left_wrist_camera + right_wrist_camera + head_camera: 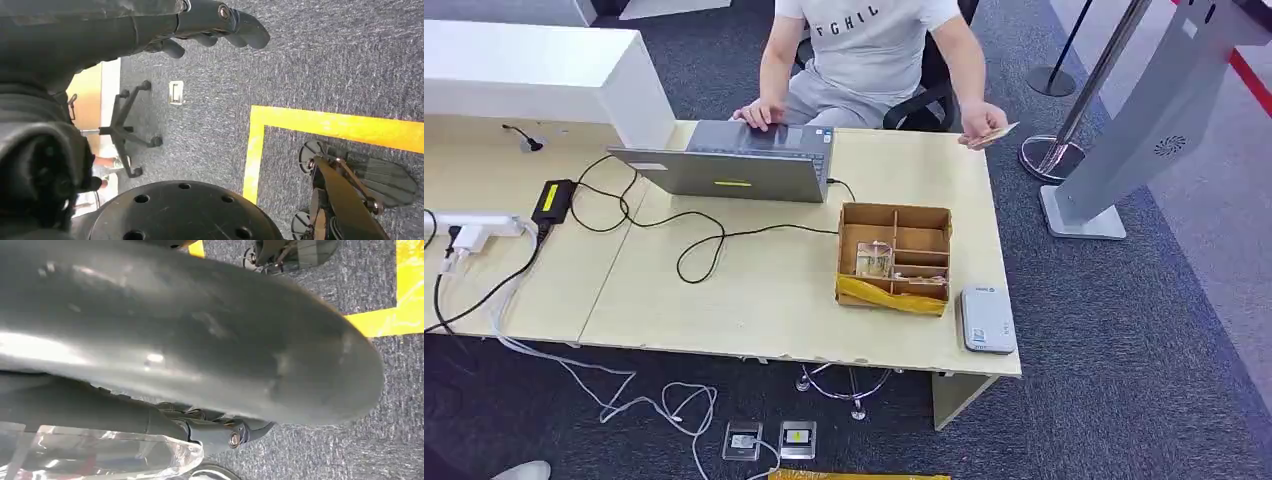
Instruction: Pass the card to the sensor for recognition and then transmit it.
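Nearest the robot, at 5 o'clock on the desk (754, 300), lies the grey card sensor (987, 319); a partitioned cardboard box (894, 258) stands just beside it. Farther off, at 1 o'clock, a seated person's hand (977, 128) holds the card (996, 133) over the desk's far corner. The card is probably light, stiff and slippery: pinch one free edge. Left hand (210, 27) hangs with fingers loosely apart, holding nothing. Right hand (200, 355) is blurred; finger state cannot be told.

Bright, even overhead light on the pale desk (754, 290) with only soft shadows beneath it, head view crisp, while up close the right hand (190, 340) looms blurred with glare streaks and the left hand (215, 25) stays fairly sharp.
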